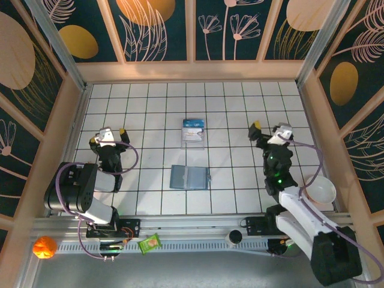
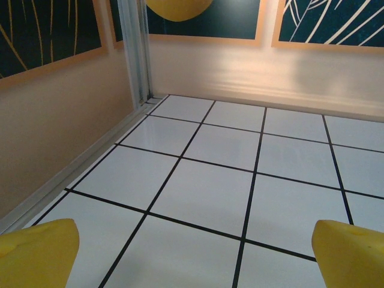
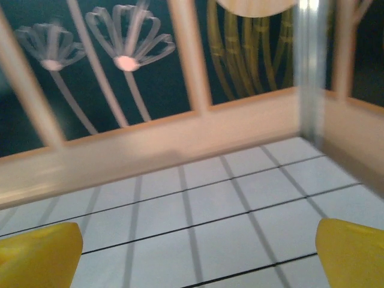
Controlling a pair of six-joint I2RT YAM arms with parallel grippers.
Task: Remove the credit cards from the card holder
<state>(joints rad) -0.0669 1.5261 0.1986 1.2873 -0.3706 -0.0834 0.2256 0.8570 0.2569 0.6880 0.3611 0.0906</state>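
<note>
Card holder (image 1: 190, 177) lies between left hand (image 1: 108, 134), right hand (image 1: 271, 128).

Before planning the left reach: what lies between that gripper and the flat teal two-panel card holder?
Top external view: bare white tiles between left gripper and teal card holder, crossed by the arm's own purple cable.

Glossy tiled floor (image 2: 204, 198), matt card holder (image 1: 189, 177) (cloth-like), clear plastic case (image 1: 193, 133)
</note>
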